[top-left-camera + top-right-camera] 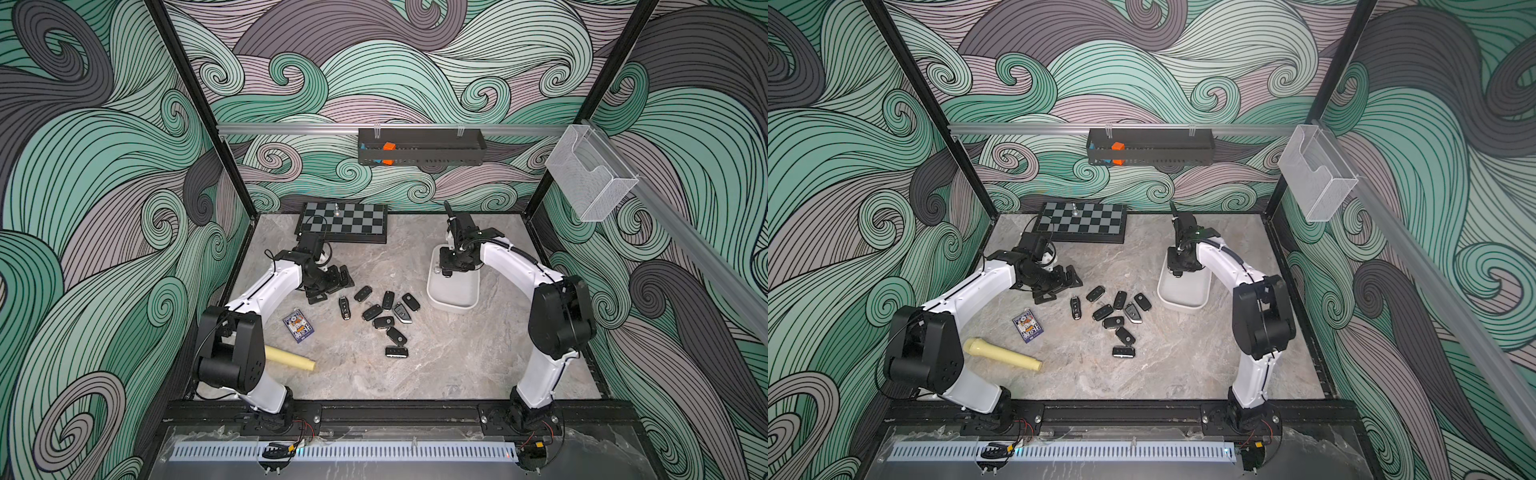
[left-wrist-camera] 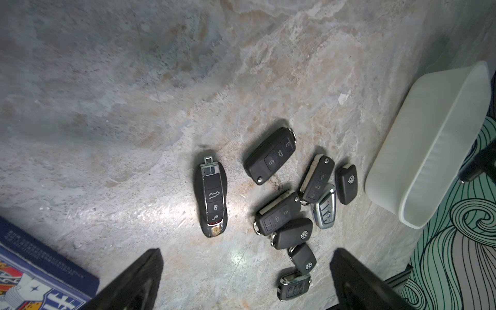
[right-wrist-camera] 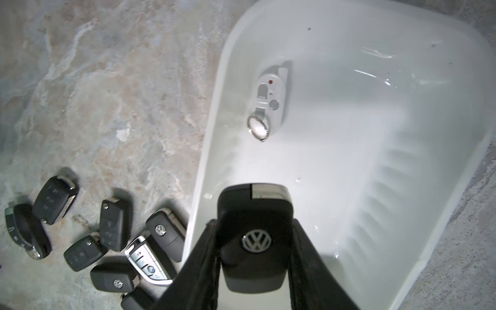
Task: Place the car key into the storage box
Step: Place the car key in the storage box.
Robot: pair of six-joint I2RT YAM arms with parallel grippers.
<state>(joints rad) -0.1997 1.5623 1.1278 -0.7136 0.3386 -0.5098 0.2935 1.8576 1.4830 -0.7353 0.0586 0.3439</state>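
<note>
Hovering with jaws spread wide, the left pincer (image 2: 247,256) waits beside the loose fobs (image 1: 384,316) on the worktop (image 1: 457,353), while the right pincer (image 3: 253,241) clamps the car key (image 3: 255,206) above the storage box (image 3: 349,107), seemingly poised to drop it in

Dim wrist views, glare on storage box (image 3: 375,56).

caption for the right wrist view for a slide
Right pincer holds a black VW car key over the white storage box, where a white fob lies; other key fobs sit beside it.
</note>
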